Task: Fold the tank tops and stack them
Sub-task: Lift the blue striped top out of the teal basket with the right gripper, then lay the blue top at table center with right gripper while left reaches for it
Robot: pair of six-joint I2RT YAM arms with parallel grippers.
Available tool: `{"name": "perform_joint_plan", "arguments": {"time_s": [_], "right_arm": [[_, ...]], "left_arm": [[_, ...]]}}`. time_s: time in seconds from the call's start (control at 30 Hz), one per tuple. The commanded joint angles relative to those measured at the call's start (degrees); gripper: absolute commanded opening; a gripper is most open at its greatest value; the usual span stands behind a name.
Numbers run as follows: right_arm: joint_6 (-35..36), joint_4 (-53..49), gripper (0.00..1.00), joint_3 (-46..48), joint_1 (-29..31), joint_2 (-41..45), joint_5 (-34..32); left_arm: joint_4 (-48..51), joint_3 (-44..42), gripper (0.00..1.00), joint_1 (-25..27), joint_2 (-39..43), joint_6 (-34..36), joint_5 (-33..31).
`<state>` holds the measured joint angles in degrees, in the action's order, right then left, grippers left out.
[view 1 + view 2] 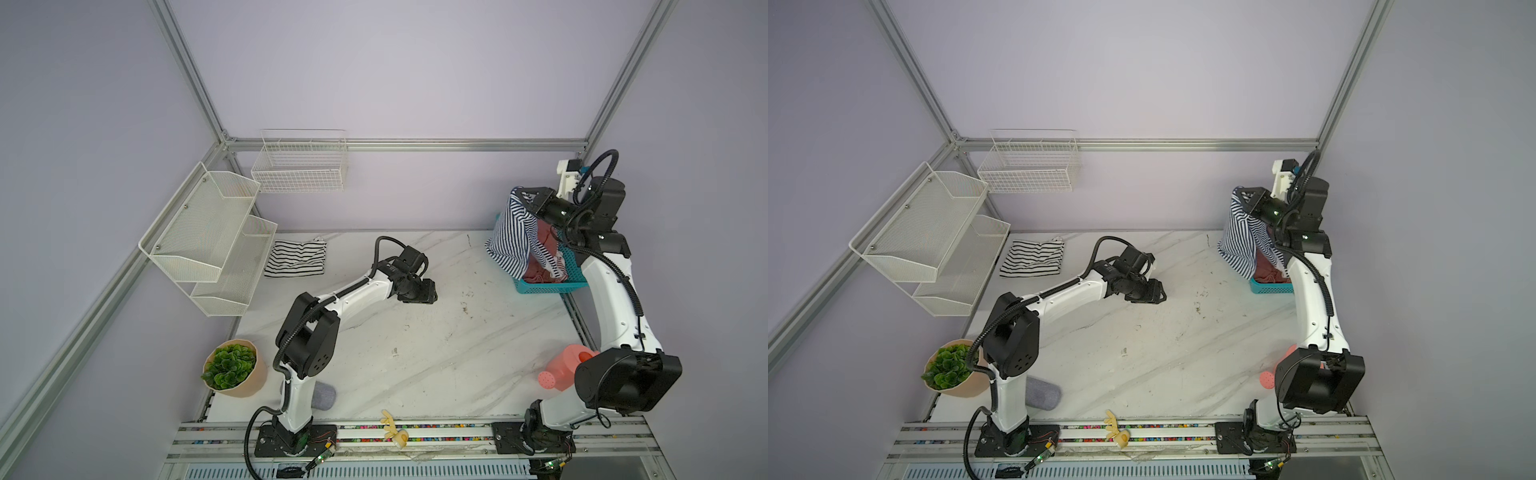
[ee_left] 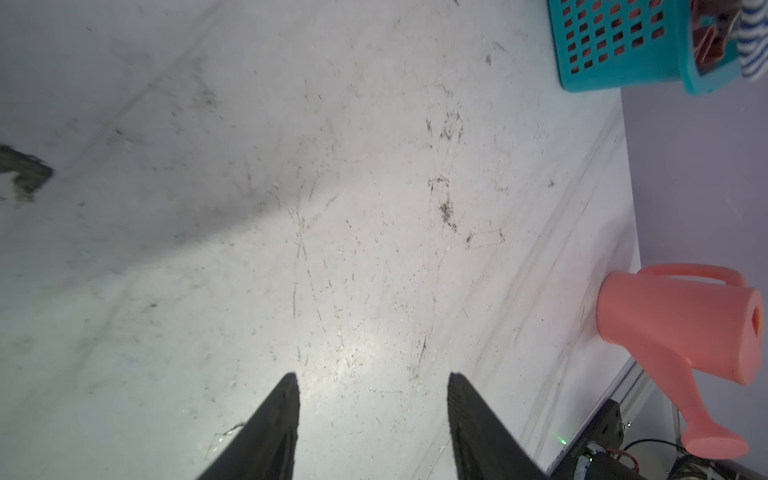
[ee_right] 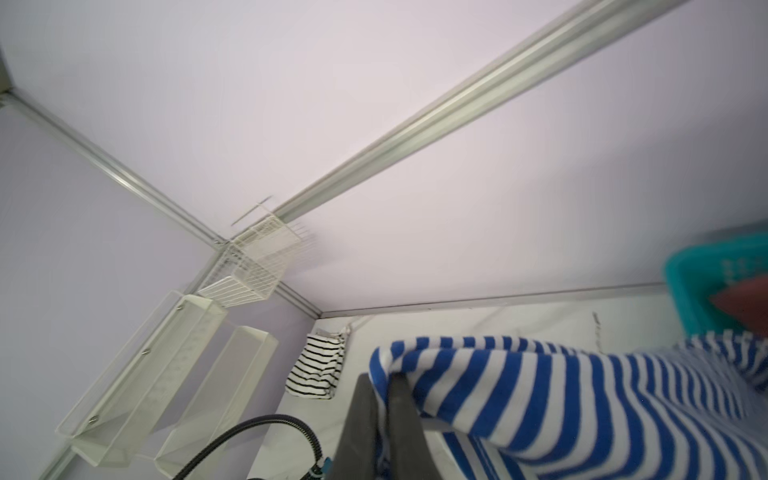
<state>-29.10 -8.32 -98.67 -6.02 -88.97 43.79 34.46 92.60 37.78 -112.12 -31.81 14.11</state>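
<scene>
in both top views our right gripper [image 1: 520,196] is clamped on the navy top [image 1: 509,239], which hangs over the basket [image 1: 540,286]. the white top [image 1: 296,258] lies folded at the worktop's [image 1: 415,353] far left. in the left wrist view our left gripper [image 2: 374,376] gapes above the worktop. in the right wrist view we see navy cloth pinched between the jaws.

Top views high, facing down onto table [image 1: 415,332], wrist views close

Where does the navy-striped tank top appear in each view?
Top view: navy-striped tank top hangs from right pincer over teal basket.
Top view: navy-striped tank top, same spot.
Left wrist: strip at basket's rim.
Right wrist: close up, clamped in pincer.
Shared landmark: the basket.
</scene>
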Motion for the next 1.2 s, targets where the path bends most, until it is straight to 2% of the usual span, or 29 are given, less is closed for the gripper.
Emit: {"name": "perform_joint_plan", "arguments": {"time_s": [0.0,0.17,0.27,0.37,0.53,0.7,0.87,1.03,1.1,1.17], "right_arm": [[-4.98,8.74,0.00,-7.20,2.84,-2.93,3.19],[-5.79,8.25,0.00,-16.75,7.94,-8.94,2.09],[-4.74,7.03,0.00,-16.24,10.97,-10.08,1.82],[-2.28,4.60,0.00,-9.62,13.95,-8.65,0.32],[1.86,1.92,0.00,10.05,19.82,-3.81,-1.81],[5.79,-5.56,0.00,24.04,26.40,-2.04,-4.83],[4.68,-7.81,0.02,34.71,29.52,0.25,-8.33],[3.74,-9.13,0.01,37.01,29.50,2.34,-12.03],[2.84,-7.82,0.00,35.44,29.56,2.41,-11.59],[2.63,-7.94,0.00,31.07,29.52,2.21,-13.94]], "left_arm": [[-0.35,3.28,0.57,-1.65,5.71,1.40,-3.09],[-0.52,1.16,0.58,-3.81,10.19,1.23,-5.82],[-0.53,-0.62,0.58,-4.99,12.53,1.01,-7.44],[-0.52,-3.33,0.58,-6.41,15.05,0.11,-8.73],[-0.49,-8.67,0.57,-7.65,19.75,-0.44,-9.99],[0.17,-15.71,0.56,-7.72,25.26,-1.14,-10.38],[0.25,-20.03,0.56,-7.65,25.70,-2.40,-11.39],[1.94,-19.35,0.55,-7.82,19.41,-4.41,-11.13],[3.16,-18.10,0.53,-7.85,17.29,-5.29,-10.13],[3.11,-17.77,0.52,-7.95,17.44,-5.98,-10.60]]}}
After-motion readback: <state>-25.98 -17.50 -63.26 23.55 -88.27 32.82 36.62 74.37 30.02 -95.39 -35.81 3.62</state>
